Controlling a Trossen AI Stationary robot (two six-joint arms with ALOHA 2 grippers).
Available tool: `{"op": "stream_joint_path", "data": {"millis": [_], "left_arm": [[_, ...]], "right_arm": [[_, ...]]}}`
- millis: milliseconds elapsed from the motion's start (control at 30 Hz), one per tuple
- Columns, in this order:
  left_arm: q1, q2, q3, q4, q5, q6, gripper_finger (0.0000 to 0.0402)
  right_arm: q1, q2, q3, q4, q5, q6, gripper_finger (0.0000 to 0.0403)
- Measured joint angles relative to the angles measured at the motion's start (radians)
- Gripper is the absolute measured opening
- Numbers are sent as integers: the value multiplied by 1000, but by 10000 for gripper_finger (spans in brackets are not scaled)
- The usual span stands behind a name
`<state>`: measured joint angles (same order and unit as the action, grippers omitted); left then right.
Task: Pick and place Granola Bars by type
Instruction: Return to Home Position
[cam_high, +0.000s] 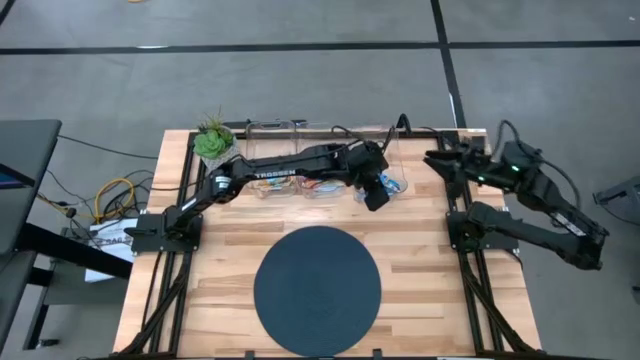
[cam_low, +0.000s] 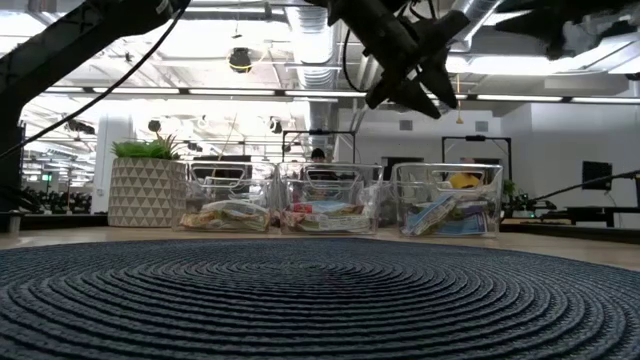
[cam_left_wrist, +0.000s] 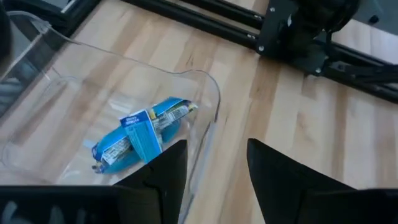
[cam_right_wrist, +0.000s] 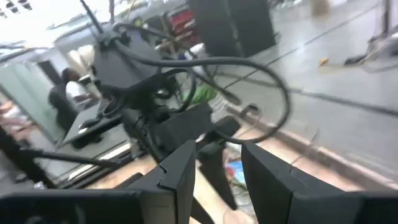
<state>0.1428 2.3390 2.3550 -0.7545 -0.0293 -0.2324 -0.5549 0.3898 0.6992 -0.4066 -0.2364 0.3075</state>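
Three clear bins stand in a row by the table's far edge. The right bin (cam_left_wrist: 205, 93) holds bright blue bars (cam_left_wrist: 140, 134), which also show in the high view (cam_high: 393, 184) and the low view (cam_low: 445, 213). The middle bin (cam_low: 325, 213) and the left bin (cam_low: 228, 213) hold other wrapped bars. My left gripper (cam_left_wrist: 217, 149) hangs open and empty in the air over the right bin's near wall (cam_high: 378, 190), high above the bins in the low view (cam_low: 415, 80). My right gripper (cam_right_wrist: 217, 155) is mostly shut at the table's far right (cam_high: 440, 160).
A round dark woven mat (cam_high: 317, 290) covers the near middle of the table. A potted plant (cam_high: 212, 140) stands at the far left corner, beside the left bin. The right arm's base (cam_high: 470, 228) sits at the right edge. A person (cam_right_wrist: 71, 93) shows in the room beyond.
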Motion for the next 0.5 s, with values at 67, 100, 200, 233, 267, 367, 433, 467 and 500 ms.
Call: {"op": "stream_joint_path", "data": {"millis": [67, 100, 200, 233, 267, 367, 433, 467, 500], "left_arm": [[-9, -4, 0, 0, -6, -16, 160], [-15, -5, 1, 1, -6, -25, 160], [-31, -5, 1, 1, -5, -55, 160], [-34, -5, 1, 1, -6, -65, 160], [-39, -5, 1, 2, -7, -71, 160], [-47, -5, 1, 2, -11, -85, 160], [-52, -5, 1, 2, -12, -100, 160], [-53, -5, 1, 2, -12, -111, 160], [-54, -5, 1, 2, -12, -122, 160]], "right_arm": [[25, -58, 0, -35, 63, -4, 123], [36, -86, 1, -51, 83, -5, 123], [62, -160, 0, -110, 124, -11, 123], [70, -188, 0, -127, 135, -13, 123], [75, -215, 0, -145, 141, -14, 123], [84, -294, -1, -202, 162, -20, 123], [82, -347, -1, -217, 165, -21, 123], [81, -373, -1, -229, 167, -21, 123], [81, -389, 0, -238, 172, -21, 123]]}}
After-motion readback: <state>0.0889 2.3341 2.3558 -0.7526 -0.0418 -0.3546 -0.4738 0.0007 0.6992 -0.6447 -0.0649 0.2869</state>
